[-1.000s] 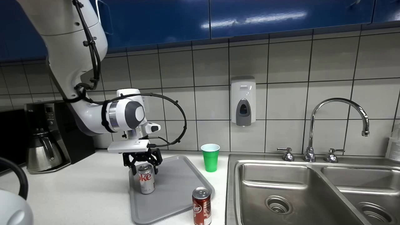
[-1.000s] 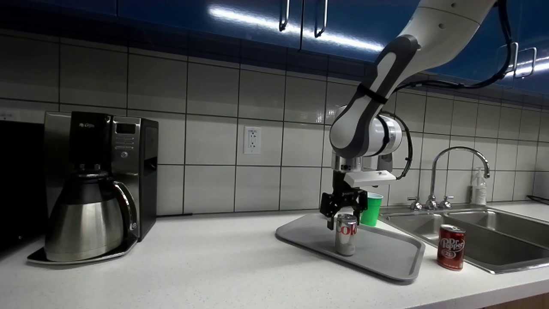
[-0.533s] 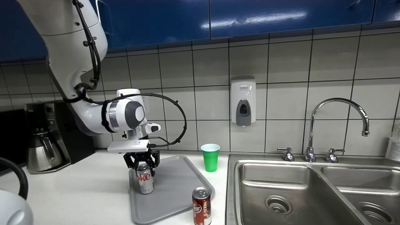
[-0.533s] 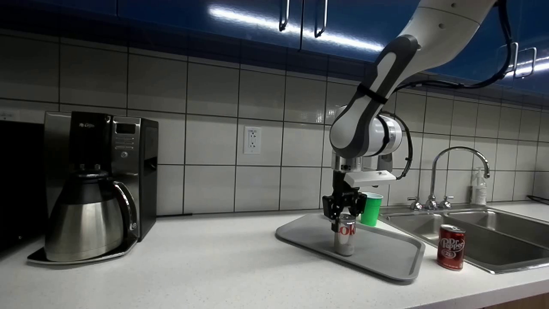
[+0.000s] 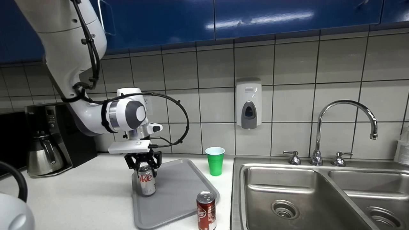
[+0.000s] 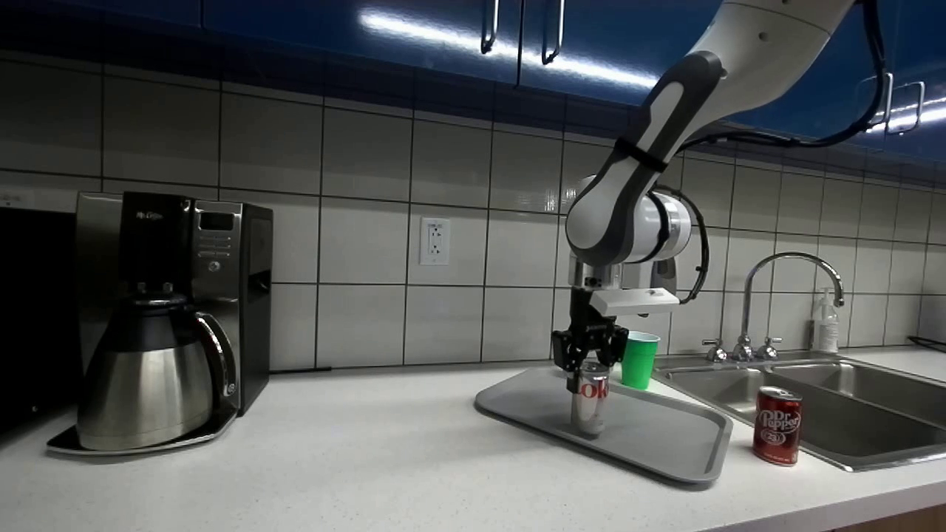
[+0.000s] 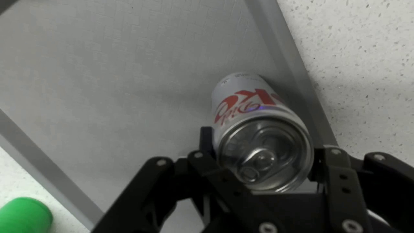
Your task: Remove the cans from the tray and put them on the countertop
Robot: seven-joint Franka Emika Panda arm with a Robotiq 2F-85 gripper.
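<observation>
The silver-white can (image 5: 148,186) with red lettering stands nearly upright over the grey tray (image 5: 179,195), close to one of its edges. My gripper (image 5: 146,172) comes down from above and is shut on its upper part. In the wrist view the dark fingers (image 7: 206,140) press on both sides of the can (image 7: 242,97) just below its silver top. Whether its base is clear of the tray I cannot tell. The dark red-brown can (image 6: 777,427) stands upright on the white countertop (image 6: 332,465), off the tray beside a corner.
A green cup (image 5: 215,162) stands on the countertop behind the tray, near the tiled wall. The steel sink (image 5: 281,188) with its tap (image 5: 346,102) lies beyond the red-brown can. A coffee maker (image 6: 170,332) occupies the far end of the counter. Blue cupboards (image 5: 159,22) hang above.
My gripper's fingers have come together on the silver-white can. Since then gripper and can have shifted slightly upward and to the left in both exterior views. The red-brown can has not moved.
</observation>
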